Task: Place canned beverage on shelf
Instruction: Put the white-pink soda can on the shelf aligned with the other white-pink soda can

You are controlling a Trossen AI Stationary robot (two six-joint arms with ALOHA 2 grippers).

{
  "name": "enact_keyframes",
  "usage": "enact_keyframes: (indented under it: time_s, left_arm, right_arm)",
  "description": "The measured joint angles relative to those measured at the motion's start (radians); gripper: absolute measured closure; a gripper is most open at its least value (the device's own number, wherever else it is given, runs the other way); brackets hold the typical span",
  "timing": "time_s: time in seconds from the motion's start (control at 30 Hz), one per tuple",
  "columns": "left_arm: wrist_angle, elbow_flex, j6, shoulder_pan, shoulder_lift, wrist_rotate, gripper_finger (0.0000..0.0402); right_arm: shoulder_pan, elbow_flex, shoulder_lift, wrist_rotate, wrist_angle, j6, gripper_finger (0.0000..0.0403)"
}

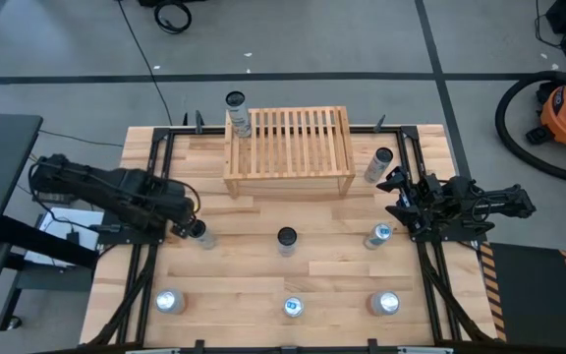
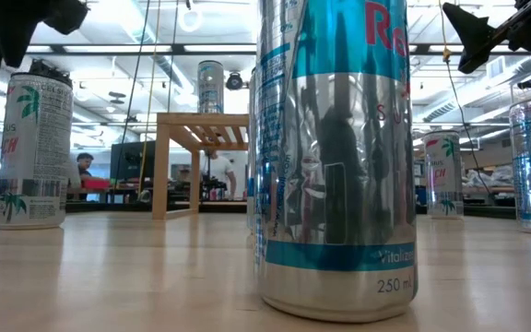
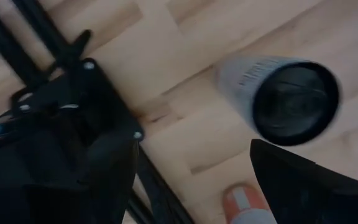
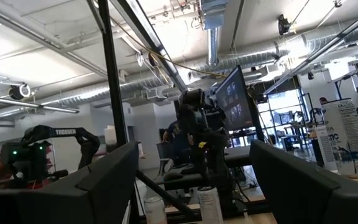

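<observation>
Nearest the low camera stands a tall silver and blue can (image 2: 337, 157), filling the middle of the frame; it is most likely the middle one (image 1: 293, 308) of three along the lower edge of the high view, with a can to its left (image 1: 169, 301) and one to its right (image 1: 387, 303).

In the middle band of the high view, the left claw (image 1: 187, 229) sits at the left, fingers spread, right by a small can (image 1: 202, 234). The left wrist view shows that can (image 3: 278, 96) standing beyond the tip of the right-hand finger with table showing on either side, so nothing looks gripped, though the blur there makes contact hard to rule out. A dark-topped can (image 1: 286, 239) stands at centre. At the right, the right claw (image 1: 397, 200) hangs open and empty between two cans (image 1: 378, 234) (image 1: 379, 163).

Farthest, at upper centre, the shelf (image 1: 288, 143) rests on the table (image 1: 254, 270), with one can (image 1: 237, 113) already at its upper left corner.

The step in hand appears to be the reach for a pick-up by the left arm. Next it should centre its fingers on the can, close firmly, lift clear, and carry it toward a free stretch of slats.
</observation>
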Motion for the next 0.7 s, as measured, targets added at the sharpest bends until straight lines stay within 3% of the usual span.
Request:
enact_keyframes:
  time_s: [0.2, 0.4, 0.7]
  left_arm:
    - [0.103, 0.000, -0.045, -0.086, 0.001, 0.005, 0.0090]
    - [0.107, 0.000, -0.140, -0.163, 0.002, 0.004, 0.0090]
    - [0.139, 0.000, -0.120, -0.113, 0.048, -0.038, 0.0090]
  right_arm:
    - [0.000, 0.000, 0.000, 0.000, -0.001, 0.000, 0.0085]
    - [0.000, 0.000, 0.000, 0.000, -0.006, -0.001, 0.0085]
    - [0.000, 0.000, 0.000, 0.000, -0.006, -0.001, 0.0085]
